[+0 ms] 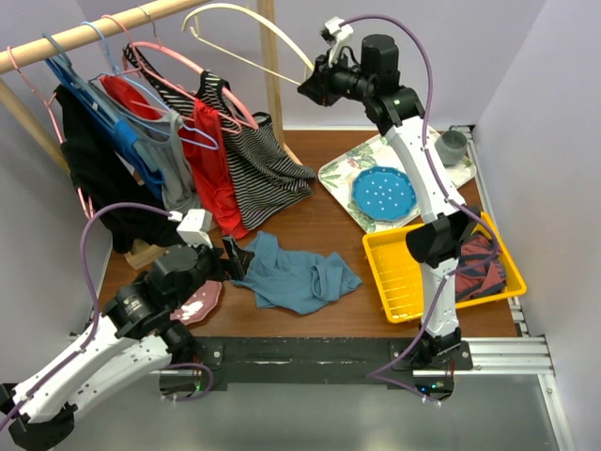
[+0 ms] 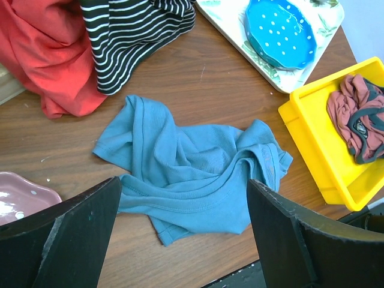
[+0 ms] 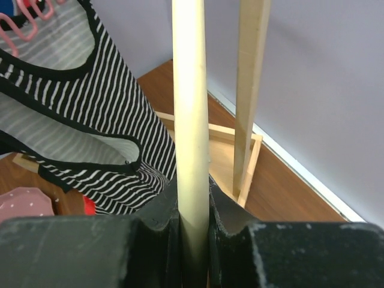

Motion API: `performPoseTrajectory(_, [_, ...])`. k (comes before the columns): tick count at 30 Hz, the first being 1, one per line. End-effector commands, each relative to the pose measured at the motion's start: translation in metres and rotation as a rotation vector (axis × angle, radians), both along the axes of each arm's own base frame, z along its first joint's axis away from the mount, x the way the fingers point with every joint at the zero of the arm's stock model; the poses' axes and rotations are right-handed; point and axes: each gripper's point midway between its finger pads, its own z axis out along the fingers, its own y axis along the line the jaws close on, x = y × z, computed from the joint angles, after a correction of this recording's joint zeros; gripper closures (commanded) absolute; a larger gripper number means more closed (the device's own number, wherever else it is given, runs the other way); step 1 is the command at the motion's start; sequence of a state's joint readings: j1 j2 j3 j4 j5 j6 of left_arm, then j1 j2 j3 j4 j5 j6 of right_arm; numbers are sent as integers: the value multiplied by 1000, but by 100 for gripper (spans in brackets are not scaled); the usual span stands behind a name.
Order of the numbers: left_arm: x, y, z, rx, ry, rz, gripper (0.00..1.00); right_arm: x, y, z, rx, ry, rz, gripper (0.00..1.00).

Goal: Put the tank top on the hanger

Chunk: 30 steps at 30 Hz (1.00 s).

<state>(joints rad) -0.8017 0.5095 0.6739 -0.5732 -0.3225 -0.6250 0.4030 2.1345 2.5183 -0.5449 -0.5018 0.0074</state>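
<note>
While the right gripper [image 3: 193,210] holds the hanger [image 3: 190,108] high by the rack, jaws pressed tight on its cream arm, the left gripper [image 2: 183,180] hovers with fingers spread wide over the tank top [image 2: 192,174]. That top lies crumpled on the table [image 2: 228,84], clear of the pink plate [image 2: 21,195] and close beside the yellow bin [image 2: 312,144]. So the job now looks like the pick, and the smart play is no fistful from the middle: a bunched grab would likely lift both layers and leave no opening for the hanger arm. Better to drop onto the banded edge at the end nearest the bin, pinch one layer only, and lift slowly so the cloth hangs open. Mind the red top [image 2: 48,54] and striped top [image 2: 132,36] just behind; a wide swing could snag them.
</note>
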Motion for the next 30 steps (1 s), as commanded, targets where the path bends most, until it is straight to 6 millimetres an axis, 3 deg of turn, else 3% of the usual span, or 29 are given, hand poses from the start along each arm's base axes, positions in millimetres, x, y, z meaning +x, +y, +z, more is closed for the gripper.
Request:
performPoseTrajectory(1, [1, 2, 21, -22, -40, 7, 10, -20, -10, 68, 68, -146, 23, 100])
performPoseTrajectory(8, [-1, 5, 27, -43, -54, 12, 9, -34, -25, 102, 85, -209, -29, 100])
performPoseTrajectory(21, [-4, 2, 33, -49, -54, -13, 9, -29, -30, 121, 124, -258, -66, 100])
performPoseTrajectory(30, [-3, -6, 41, -79, -75, -40, 7, -29, -35, 146, 173, -326, -99, 100])
